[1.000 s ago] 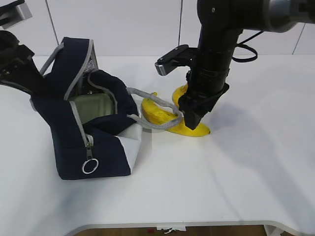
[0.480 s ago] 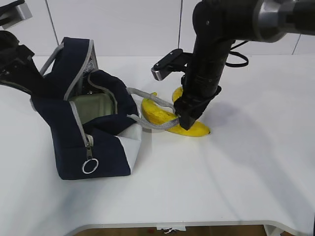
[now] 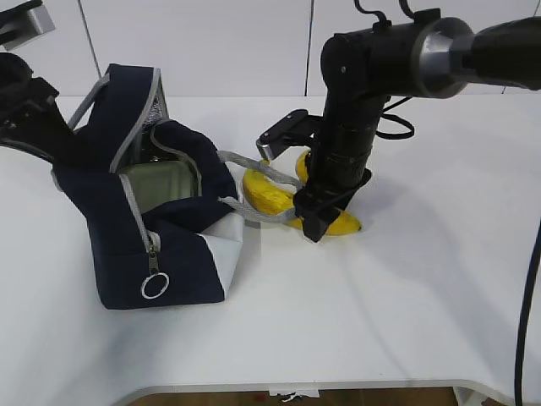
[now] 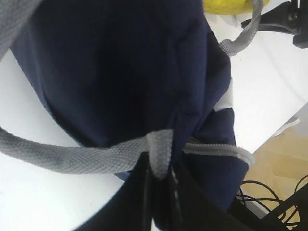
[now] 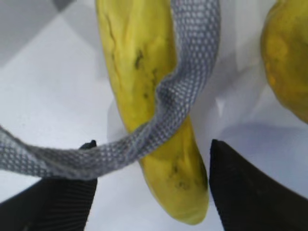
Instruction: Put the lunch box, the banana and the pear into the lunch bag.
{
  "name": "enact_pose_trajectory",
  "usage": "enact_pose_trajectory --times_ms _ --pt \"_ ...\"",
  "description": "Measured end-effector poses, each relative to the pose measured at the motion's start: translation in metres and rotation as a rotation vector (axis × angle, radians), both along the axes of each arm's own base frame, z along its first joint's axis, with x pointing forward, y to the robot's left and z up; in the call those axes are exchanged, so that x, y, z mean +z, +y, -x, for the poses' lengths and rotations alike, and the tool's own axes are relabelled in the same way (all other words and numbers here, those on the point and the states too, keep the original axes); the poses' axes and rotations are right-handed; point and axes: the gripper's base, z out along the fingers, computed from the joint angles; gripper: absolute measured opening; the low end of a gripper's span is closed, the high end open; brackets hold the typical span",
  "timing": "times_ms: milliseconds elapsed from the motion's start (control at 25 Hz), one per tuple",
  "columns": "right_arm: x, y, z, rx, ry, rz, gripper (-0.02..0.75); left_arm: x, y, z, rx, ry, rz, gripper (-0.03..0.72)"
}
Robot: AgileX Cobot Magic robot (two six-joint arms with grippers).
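Note:
The navy lunch bag point(image 3: 169, 254) stands upright at the left with its mouth open, and the sage-green lunch box point(image 3: 157, 188) shows inside. My left gripper point(image 4: 161, 180) is shut on a grey strap point(image 4: 72, 156) of the bag and holds it up. On the table right of the bag lies the banana point(image 3: 275, 199), with the bag's other grey strap point(image 5: 187, 91) draped over it. My right gripper point(image 5: 154, 192) is open, low over the banana point(image 5: 149, 91), its fingers point(image 5: 250, 192) either side of the banana's end. The pear point(image 5: 288, 57) sits just beyond, mostly hidden behind the right arm in the exterior view.
The white table point(image 3: 406, 321) runs wide to the right and front, its front edge near the bottom. A white wall stands behind. Cables point(image 4: 260, 192) hang below the table edge in the left wrist view.
The right arm has swung lower and a little left, bringing its open gripper down around the banana's end. The bag and the left gripper have not moved.

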Motion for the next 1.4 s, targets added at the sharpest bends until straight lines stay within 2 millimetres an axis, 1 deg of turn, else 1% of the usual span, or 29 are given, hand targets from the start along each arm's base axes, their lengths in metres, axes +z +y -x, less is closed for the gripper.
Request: enact_pose_trajectory --times_ms 120,200,320,400,520,680,800,1000,1160,1240,1400 --pt "-0.003 0.001 0.000 -0.004 0.008 -0.009 0.511 0.000 0.000 0.000 0.000 0.000 0.000 0.005" --pt "-0.006 0.002 0.000 -0.004 0.016 -0.010 0.448 0.000 0.000 0.000 0.000 0.000 0.000 0.005" --pt "-0.006 0.002 0.000 -0.005 0.019 -0.011 0.329 0.000 0.000 0.000 0.000 0.000 0.000 0.005" --pt "-0.006 0.002 0.000 -0.005 0.023 -0.011 0.293 0.000 0.000 0.000 0.000 0.000 0.000 0.005" --pt "-0.006 0.001 0.002 -0.006 0.046 -0.006 0.281 0.000 0.000 0.000 0.000 0.000 0.000 0.005" --pt "0.004 0.004 0.003 -0.013 0.081 -0.028 0.279 0.000 0.000 0.000 0.000 0.000 -0.002 0.005" --pt "0.015 0.008 0.000 -0.016 0.073 -0.056 0.279 0.000 0.000 0.000 0.000 0.000 -0.002 0.005" --pt "0.035 0.012 -0.008 -0.013 0.012 -0.087 0.279 0.000 0.000 0.000 0.000 0.000 -0.002 0.005" --pt "0.046 0.014 -0.012 -0.020 -0.022 -0.104 0.279 0.000 0.000 0.000 0.000 0.000 -0.002 0.005" --pt "0.054 0.013 -0.012 -0.023 -0.042 -0.108 0.279 0.000 0.000 0.000 0.000 0.000 -0.002 0.005" --pt "0.079 0.006 -0.010 -0.036 -0.117 -0.073 0.279 0.000 0.000 0.000 0.000 0.000 -0.002 0.005"
